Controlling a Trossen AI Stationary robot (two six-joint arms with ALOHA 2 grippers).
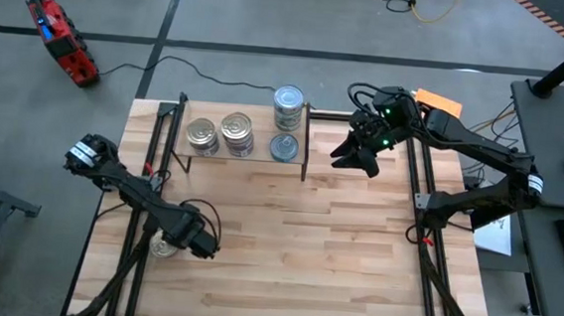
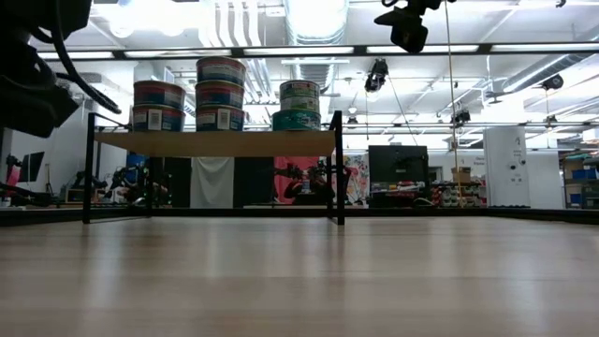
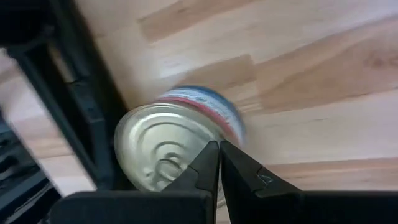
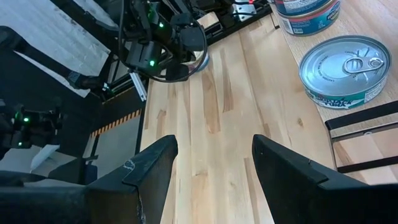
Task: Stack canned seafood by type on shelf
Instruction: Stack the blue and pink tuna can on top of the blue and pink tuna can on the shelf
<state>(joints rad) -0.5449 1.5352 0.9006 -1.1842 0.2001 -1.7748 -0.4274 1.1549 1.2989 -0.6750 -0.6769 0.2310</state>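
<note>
The shelf (image 1: 257, 112) stands at the table's far side and bears several tins in low stacks (image 2: 220, 94). One silver-lidded tin (image 3: 168, 146) with a red and blue label sits on the table near its left edge (image 1: 163, 245), beside a black frame rail. My left gripper (image 3: 219, 148) hangs over that tin, fingers shut and pointing steeply down. My right gripper (image 4: 214, 149) is raised to the right of the shelf (image 1: 362, 159), open with nothing between its fingers. A flat silver tin (image 4: 345, 67) on the shelf lies ahead of it. My left gripper's shut fingertips (image 3: 208, 155) stand over the lid of the tin, near its rim (image 3: 205, 180), coming from above. I cannot tell whether they touch the lid or hang just above it. The tin sits on the table.
Black frame rails run along the table's left (image 1: 146, 183) and right (image 1: 414, 187) edges. The wide wooden tabletop (image 1: 296, 249) lies between both arms. A red tool (image 1: 60, 35) and cables lie on the floor beyond the table.
</note>
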